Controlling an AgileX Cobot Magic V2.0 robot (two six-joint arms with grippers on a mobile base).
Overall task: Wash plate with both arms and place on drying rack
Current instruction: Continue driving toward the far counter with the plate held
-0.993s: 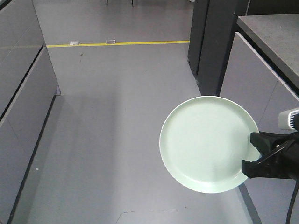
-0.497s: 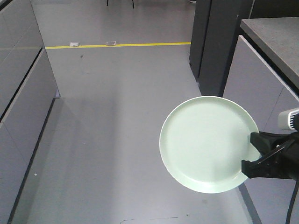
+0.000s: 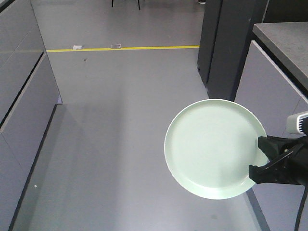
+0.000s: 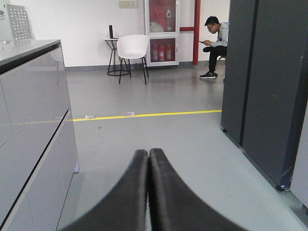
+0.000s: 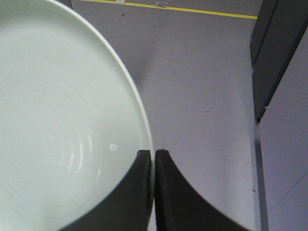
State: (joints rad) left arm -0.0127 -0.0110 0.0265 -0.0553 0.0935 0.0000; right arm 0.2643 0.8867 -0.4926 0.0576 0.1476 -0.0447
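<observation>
On the far left stands a row of grey cupboards [image 3: 21, 91]. The left claw [image 4: 148, 156] is beside them, high over the grey floor [image 3: 120, 134]. Its two black fingers [image 4: 132, 192] are pressed flat together with nothing between them. A thin yellow line [image 3: 125, 47] runs across the floor farther back. Behind it, in the left wrist view, are a white chair [image 4: 133, 47] and a person [image 4: 217, 37] sitting down.

To the right of the middle is the mint-green plate [image 3: 214, 147]. It is up in the air over the floor, and its round face is turned up to the front camera. The right claw [image 3: 258, 159] pinches the plate by its right edge. In the right wrist view the black fingers [image 5: 168, 192] are squeezed onto the rim. A tall dark cupboard [image 3: 226, 43] stands behind the plate. At the far right is a table [image 3: 286, 41] with a dark top.
</observation>
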